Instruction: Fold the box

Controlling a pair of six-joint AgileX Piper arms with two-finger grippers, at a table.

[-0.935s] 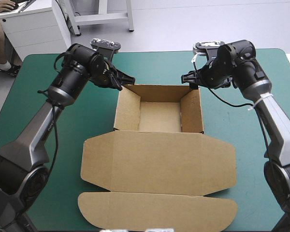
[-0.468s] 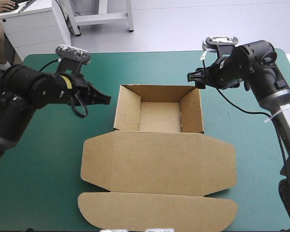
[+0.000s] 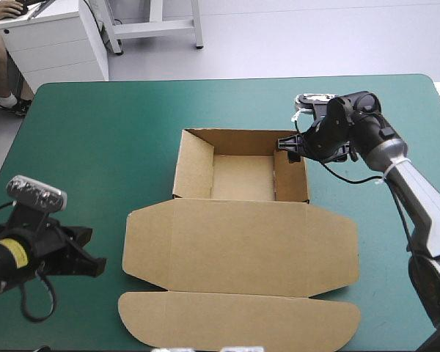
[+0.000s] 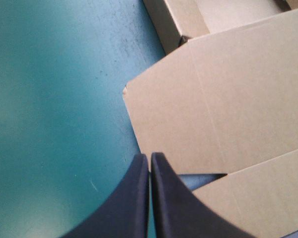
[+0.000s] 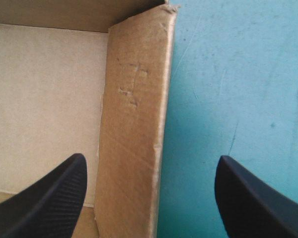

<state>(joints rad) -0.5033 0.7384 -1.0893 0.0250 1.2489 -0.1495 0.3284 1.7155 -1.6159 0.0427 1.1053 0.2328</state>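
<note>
The brown box (image 3: 242, 246) stands mid-table as an open tray (image 3: 193, 167) with its walls raised and its lid lying flat toward the near edge. Near the table's front left, my left gripper (image 3: 95, 264) is shut and empty, pointing at the lid's left flap. In the left wrist view the gripper (image 4: 150, 159) has its tips just short of the lid (image 4: 213, 99). My right gripper (image 3: 287, 144) is at the tray's far right corner. It (image 5: 150, 161) is open and straddles the right wall (image 5: 136, 124), one finger over the tray floor and the other over the teal-green cover.
A white cabinet (image 3: 51, 44) stands beyond the table's far left corner. The lid's rounded front flap (image 3: 238, 319) reaches close to the table's near edge. Teal-green cover (image 3: 95, 161) lies between my left gripper and the tray.
My left arm has pulled back from the tray's far left corner to the front left of the table. My right gripper came down onto the tray's far right corner and now straddles the right wall.
</note>
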